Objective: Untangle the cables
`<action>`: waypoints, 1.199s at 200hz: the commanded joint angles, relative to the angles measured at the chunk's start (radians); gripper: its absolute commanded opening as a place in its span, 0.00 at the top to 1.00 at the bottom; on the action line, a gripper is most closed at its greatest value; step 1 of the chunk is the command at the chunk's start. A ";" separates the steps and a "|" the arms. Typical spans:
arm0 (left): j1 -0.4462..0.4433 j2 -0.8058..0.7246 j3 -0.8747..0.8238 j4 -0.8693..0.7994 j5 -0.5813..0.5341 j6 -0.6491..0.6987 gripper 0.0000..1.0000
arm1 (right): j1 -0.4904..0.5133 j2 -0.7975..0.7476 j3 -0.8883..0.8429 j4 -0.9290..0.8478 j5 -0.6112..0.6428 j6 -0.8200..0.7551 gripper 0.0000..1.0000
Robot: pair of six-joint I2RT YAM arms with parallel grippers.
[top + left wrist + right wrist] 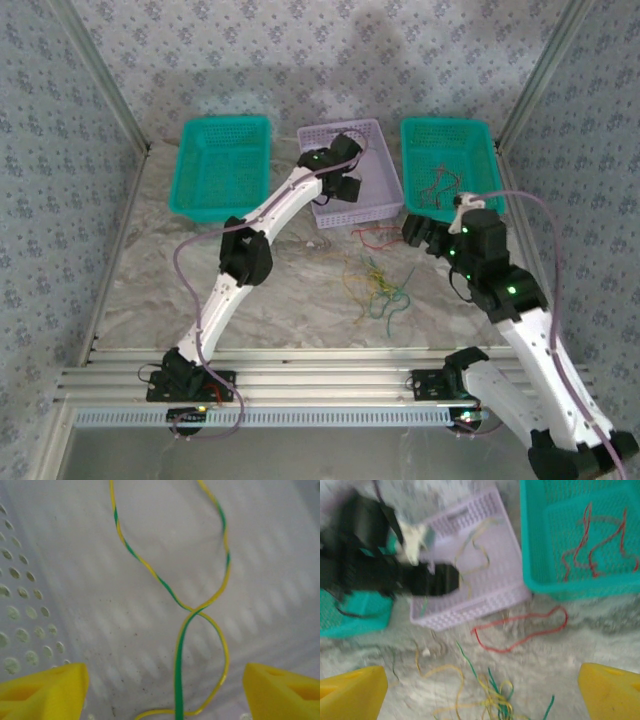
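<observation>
Above the floor of the lilac basket (372,140) hovers my left gripper (165,680), open, its yellow fingers (50,690) wide apart. A yellow-green striped cable (175,592) lies looped on that floor between them, free of both. My right gripper (482,680) is also open, above the table over a tangle of yellow and green cables (495,700), nothing between its fingers. From above, the tangle (378,285) sits mid-table, left of the right gripper (415,235). One red cable (520,630) lies loose by the lilac basket. More red cables (595,550) rest in the right teal basket (535,540).
Three baskets line the back: a left teal basket (220,165), the lilac one, and the right teal basket (450,140). The left arm (260,230) stretches diagonally across the table. Patterned walls and metal rails (110,240) enclose the marbled table.
</observation>
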 commanded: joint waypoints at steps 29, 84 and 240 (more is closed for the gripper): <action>-0.018 -0.194 -0.005 -0.033 0.008 0.037 0.00 | 0.035 0.041 -0.112 0.011 -0.057 0.043 0.01; -0.021 -0.346 -0.019 -0.072 -0.006 0.008 0.00 | 0.148 0.176 -0.186 0.074 -0.052 0.054 0.06; -0.031 -1.277 -1.221 0.218 -0.087 -0.115 0.00 | 0.381 0.636 -0.093 0.058 0.153 0.037 0.52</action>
